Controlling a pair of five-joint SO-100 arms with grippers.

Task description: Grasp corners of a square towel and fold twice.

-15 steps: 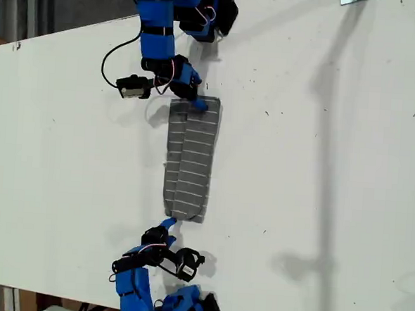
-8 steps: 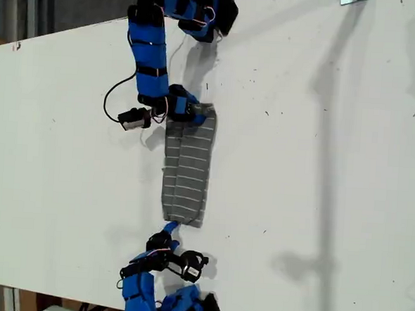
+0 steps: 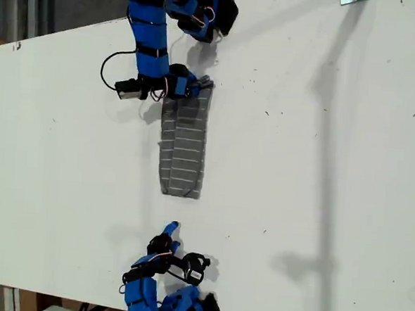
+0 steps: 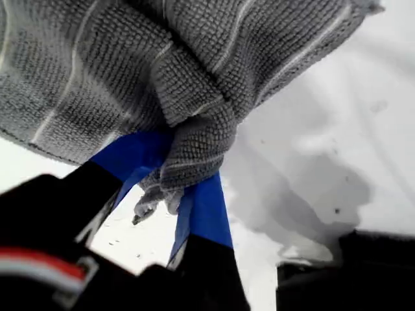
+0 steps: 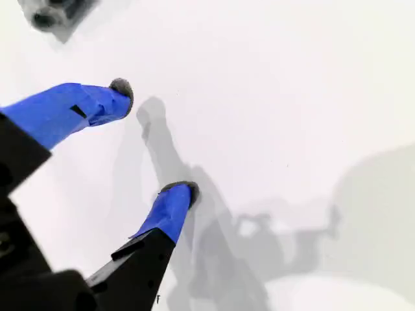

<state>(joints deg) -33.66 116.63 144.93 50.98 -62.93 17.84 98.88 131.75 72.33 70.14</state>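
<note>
while the towel (image 3: pixel 183 145) lies folded in a narrow strip mid-table (image 3: pixel 319 169), its upper end bunches in my first gripper (image 4: pixel 178 194), pinched tight between the blue jaws. my second gripper (image 5: pixel 152 139) hangs spread wide over bare white table, well apart from the cloth.

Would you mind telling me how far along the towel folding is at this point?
The towel already lies as a narrow strip on the table, which suggests the first fold is done. In hand: my first gripper is clamped on a bunched end of it, at the strip's end nearest the exterior view's top. My second gripper is open over bare table, holding nothing. The second fold looks left to do.
</note>
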